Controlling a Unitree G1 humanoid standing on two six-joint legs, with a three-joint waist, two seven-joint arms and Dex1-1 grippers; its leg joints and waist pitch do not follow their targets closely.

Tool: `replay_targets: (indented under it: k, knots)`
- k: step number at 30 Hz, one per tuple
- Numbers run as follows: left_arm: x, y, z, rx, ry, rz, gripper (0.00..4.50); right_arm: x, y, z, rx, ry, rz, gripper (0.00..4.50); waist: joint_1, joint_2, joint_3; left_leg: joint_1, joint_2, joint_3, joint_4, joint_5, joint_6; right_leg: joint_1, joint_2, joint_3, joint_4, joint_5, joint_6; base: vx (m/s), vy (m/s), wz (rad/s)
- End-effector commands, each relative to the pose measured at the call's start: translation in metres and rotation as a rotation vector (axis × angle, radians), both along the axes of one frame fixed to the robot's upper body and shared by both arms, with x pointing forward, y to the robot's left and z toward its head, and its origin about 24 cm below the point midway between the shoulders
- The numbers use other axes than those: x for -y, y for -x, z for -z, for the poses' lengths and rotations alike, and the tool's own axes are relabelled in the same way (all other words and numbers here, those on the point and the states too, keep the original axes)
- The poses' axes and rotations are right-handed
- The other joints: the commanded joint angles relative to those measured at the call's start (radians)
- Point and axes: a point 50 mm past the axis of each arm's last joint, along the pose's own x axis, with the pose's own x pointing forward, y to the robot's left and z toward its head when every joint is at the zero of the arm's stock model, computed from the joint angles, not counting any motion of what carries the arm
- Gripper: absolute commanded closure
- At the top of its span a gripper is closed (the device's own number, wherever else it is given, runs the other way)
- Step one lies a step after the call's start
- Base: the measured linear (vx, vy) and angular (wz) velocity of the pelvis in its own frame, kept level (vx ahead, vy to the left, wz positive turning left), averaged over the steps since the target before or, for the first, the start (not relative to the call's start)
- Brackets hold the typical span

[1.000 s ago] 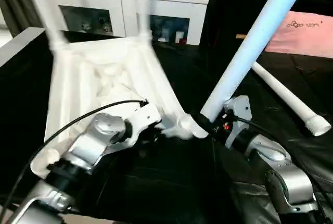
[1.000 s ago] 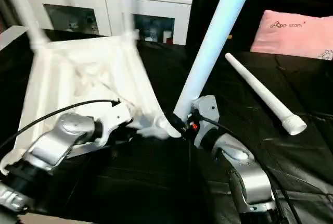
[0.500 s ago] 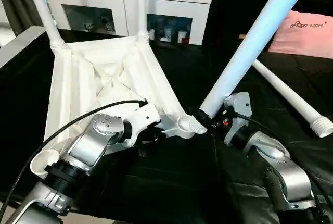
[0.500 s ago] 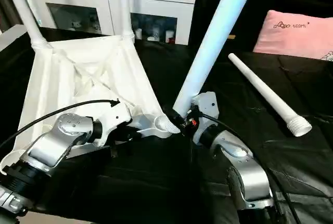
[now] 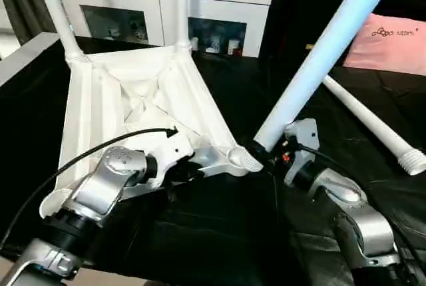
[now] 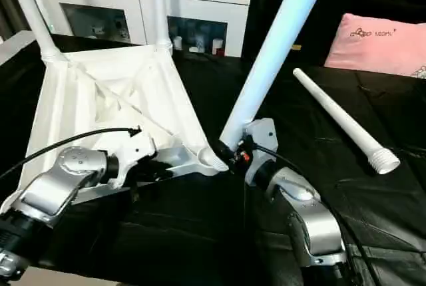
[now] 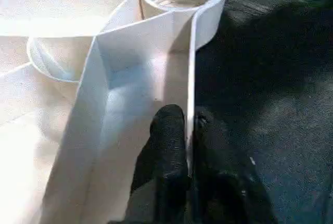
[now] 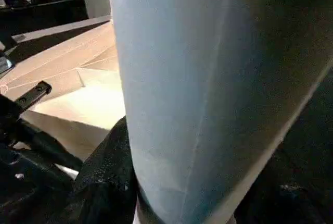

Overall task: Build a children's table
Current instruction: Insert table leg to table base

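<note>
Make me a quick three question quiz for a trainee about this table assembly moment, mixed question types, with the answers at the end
1. True or false: two legs already stand in the far sockets of the upside-down tabletop.
2. What does the left gripper pinch?
A. the tabletop's edge wall
B. the loose leg
C. the pink cushion
3. Fill in: the right gripper holds a leg whose lower end sits beside the near corner ____.

Key:
1. True.
2. A. Its fingers close on the thin wall.
3. Socket. A fourth leg lies loose on the black cloth.
</note>
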Motion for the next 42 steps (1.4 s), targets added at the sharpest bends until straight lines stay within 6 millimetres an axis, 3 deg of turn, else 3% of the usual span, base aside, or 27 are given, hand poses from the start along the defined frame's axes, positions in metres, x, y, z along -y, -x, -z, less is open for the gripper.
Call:
replay_targets:
  k: [1, 5, 7, 9, 11, 13, 15, 16, 18, 19, 24, 30, 31, 42]
  knots:
    - [-0.007, 0.002, 0.004, -0.009, -0.036, -0.005, 4.45, -0.002, -0.003, -0.004, 0.019, -0.005, -0.008, 2.57, 0.004, -0.003, -0.054, 0.005, 0.014, 0.002, -0.072, -0.222, -0.009, 0.033, -0.071, 0.045, -0.098, -0.233, -0.137, 0.0, 0.0, 0.0]
    - [-0.008, 0.003, 0.004, -0.006, -0.051, 0.032, 4.5, -0.009, -0.008, -0.003, 0.025, 0.011, -0.035, 2.57, -0.001, -0.012, -0.055, 0.003, 0.013, 0.002, -0.073, -0.214, -0.008, 0.035, -0.072, 0.044, -0.097, -0.229, -0.137, 0.0, 0.0, 0.0]
    - [-0.008, 0.002, 0.003, -0.006, -0.048, 0.036, 4.5, -0.012, -0.01, -0.003, 0.027, 0.016, -0.05, 2.57, -0.001, -0.012, -0.056, 0.004, 0.014, 0.003, -0.071, -0.193, -0.006, 0.035, -0.071, 0.045, -0.092, -0.196, -0.145, 0.0, 0.0, 0.0]
    - [-0.008, 0.002, 0.0, -0.008, -0.042, 0.053, 4.5, -0.017, -0.015, -0.002, 0.018, 0.017, -0.077, 2.57, 0.0, -0.019, -0.056, 0.003, 0.014, 0.005, -0.07, -0.18, 0.001, 0.036, -0.072, 0.045, -0.092, -0.181, -0.146, 0.0, 0.0, 0.0]
    - [-0.01, 0.002, 0.0, -0.01, -0.054, 0.088, 4.5, -0.021, -0.021, 0.001, -0.005, 0.019, -0.107, 2.57, -0.001, -0.021, -0.057, 0.002, 0.014, 0.005, -0.07, -0.167, 0.005, 0.036, -0.073, 0.044, -0.089, -0.168, -0.152, 0.0, 0.0, 0.0]
    - [-0.011, 0.003, 0.0, -0.012, -0.063, 0.106, 4.5, -0.024, -0.024, 0.003, -0.018, 0.017, -0.128, 2.57, 0.001, -0.016, -0.059, 0.005, 0.015, 0.006, -0.068, -0.166, 0.003, 0.034, -0.073, 0.045, -0.087, -0.152, -0.158, 0.0, 0.0, 0.0]
    - [-0.012, 0.003, 0.001, -0.016, -0.074, 0.123, 4.5, -0.027, -0.027, 0.004, -0.029, 0.013, -0.173, 2.57, 0.001, -0.026, -0.058, 0.005, 0.015, 0.006, -0.07, -0.171, 0.002, 0.036, -0.072, 0.043, -0.083, -0.141, -0.161, 0.0, 0.0, 0.0]
    - [-0.013, 0.003, 0.001, -0.016, -0.076, 0.123, 4.5, -0.029, -0.028, 0.004, -0.03, 0.012, -0.186, 2.57, 0.003, -0.022, -0.057, 0.008, 0.017, 0.006, -0.071, -0.178, 0.001, 0.034, -0.073, 0.043, -0.086, -0.146, -0.161, 0.0, 0.0, 0.0]
    - [-0.013, 0.002, 0.0, -0.012, -0.079, 0.125, 4.5, -0.031, -0.028, 0.006, -0.026, 0.031, -0.223, 2.57, 0.001, -0.031, -0.056, 0.008, 0.018, 0.007, -0.073, -0.194, -0.005, 0.034, -0.073, 0.042, -0.087, -0.16, -0.16, 0.0, 0.0, 0.0]
    - [-0.013, 0.001, -0.001, -0.01, -0.082, 0.127, 4.5, -0.031, -0.028, 0.006, -0.024, 0.041, -0.238, 2.57, 0.002, -0.03, -0.055, 0.01, 0.019, 0.006, -0.074, -0.202, -0.008, 0.033, -0.076, 0.043, -0.088, -0.176, -0.158, 0.0, 0.0, 0.0]
    - [-0.016, -0.004, -0.003, 0.008, -0.088, 0.108, 4.5, -0.032, -0.027, 0.009, -0.028, 0.083, -0.291, 2.57, 0.005, -0.045, -0.052, 0.01, 0.019, 0.007, -0.075, -0.219, -0.009, 0.032, -0.077, 0.044, -0.094, -0.236, -0.14, 0.0, 0.0, 0.0]
    - [-0.017, -0.005, -0.004, 0.01, -0.091, 0.112, 4.5, -0.027, -0.025, 0.011, -0.031, 0.106, -0.313, 2.57, 0.005, -0.046, -0.05, 0.01, 0.021, 0.004, -0.078, -0.249, -0.017, 0.029, -0.081, 0.044, -0.101, -0.315, -0.124, 0.0, 0.0, 0.0]
    - [-0.017, -0.005, -0.004, 0.008, -0.09, 0.116, 4.5, -0.025, -0.025, 0.011, -0.029, 0.11, -0.315, 2.57, 0.007, -0.04, -0.05, 0.011, 0.021, 0.003, -0.078, -0.25, -0.019, 0.028, -0.081, 0.044, -0.1, -0.316, -0.125, 0.0, 0.0, 0.0]
    - [-0.015, -0.003, -0.007, -0.007, -0.082, 0.189, 4.5, -0.018, -0.031, 0.013, -0.032, 0.1, -0.258, 2.57, 0.006, -0.033, -0.056, 0.01, 0.02, 0.004, -0.075, -0.221, -0.019, 0.032, -0.076, 0.043, -0.091, -0.195, -0.165, 0.0, 0.0, 0.0]
